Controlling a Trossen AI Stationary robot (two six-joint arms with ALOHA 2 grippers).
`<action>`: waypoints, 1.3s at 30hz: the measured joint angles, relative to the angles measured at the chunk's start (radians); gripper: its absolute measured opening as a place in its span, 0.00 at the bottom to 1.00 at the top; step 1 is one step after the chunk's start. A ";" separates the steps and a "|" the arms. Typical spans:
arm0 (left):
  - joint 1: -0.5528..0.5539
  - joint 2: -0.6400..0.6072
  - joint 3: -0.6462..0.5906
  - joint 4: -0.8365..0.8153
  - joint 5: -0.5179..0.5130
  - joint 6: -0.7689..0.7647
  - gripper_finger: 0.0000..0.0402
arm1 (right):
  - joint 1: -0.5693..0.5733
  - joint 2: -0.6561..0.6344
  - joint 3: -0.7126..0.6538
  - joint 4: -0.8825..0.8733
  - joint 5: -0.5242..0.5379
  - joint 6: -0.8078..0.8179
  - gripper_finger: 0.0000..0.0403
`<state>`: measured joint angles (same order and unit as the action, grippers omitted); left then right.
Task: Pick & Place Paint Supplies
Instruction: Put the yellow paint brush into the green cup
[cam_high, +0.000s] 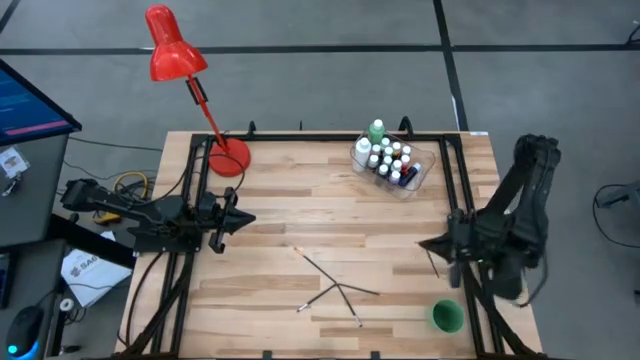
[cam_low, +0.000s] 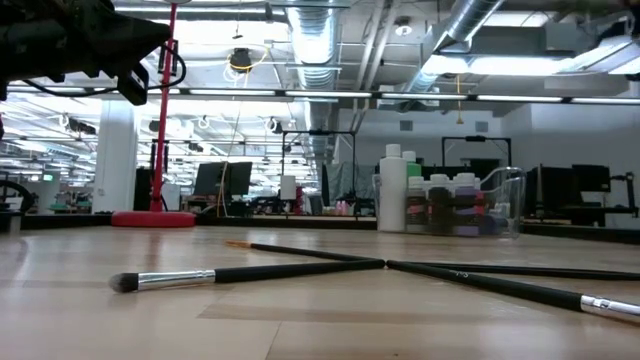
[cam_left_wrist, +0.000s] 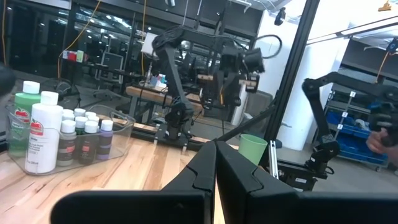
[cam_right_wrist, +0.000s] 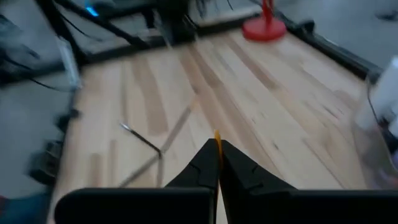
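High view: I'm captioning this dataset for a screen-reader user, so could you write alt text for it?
Four thin dark paintbrushes lie with their ends meeting on the light wooden table, while a clear plastic tub at the far edge holds small white-capped paint bottles. The left pincer rests shut at one side and the right pincer moves at the other, shut on a paintbrush; a green cup stands near the right arm.

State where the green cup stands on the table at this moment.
In the high view the green cup stands at the table's near right corner, below the right tool and to the right of the paintbrushes on the table.
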<state>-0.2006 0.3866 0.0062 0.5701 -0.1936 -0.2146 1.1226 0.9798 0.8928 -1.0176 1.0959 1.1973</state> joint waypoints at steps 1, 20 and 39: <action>0.000 0.000 0.000 0.000 0.000 0.000 0.00 | 0.019 -0.023 0.000 0.001 0.024 -0.006 0.00; 0.000 0.000 0.000 0.000 0.000 0.000 0.00 | 0.335 -0.101 0.002 0.576 0.115 -0.592 0.00; 0.000 0.000 0.000 0.000 0.000 0.000 0.00 | 0.388 0.203 0.002 0.607 0.214 -0.431 0.00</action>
<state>-0.2007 0.3866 0.0059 0.5701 -0.1936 -0.2146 1.5108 1.1827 0.8948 -0.4107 1.3098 0.7661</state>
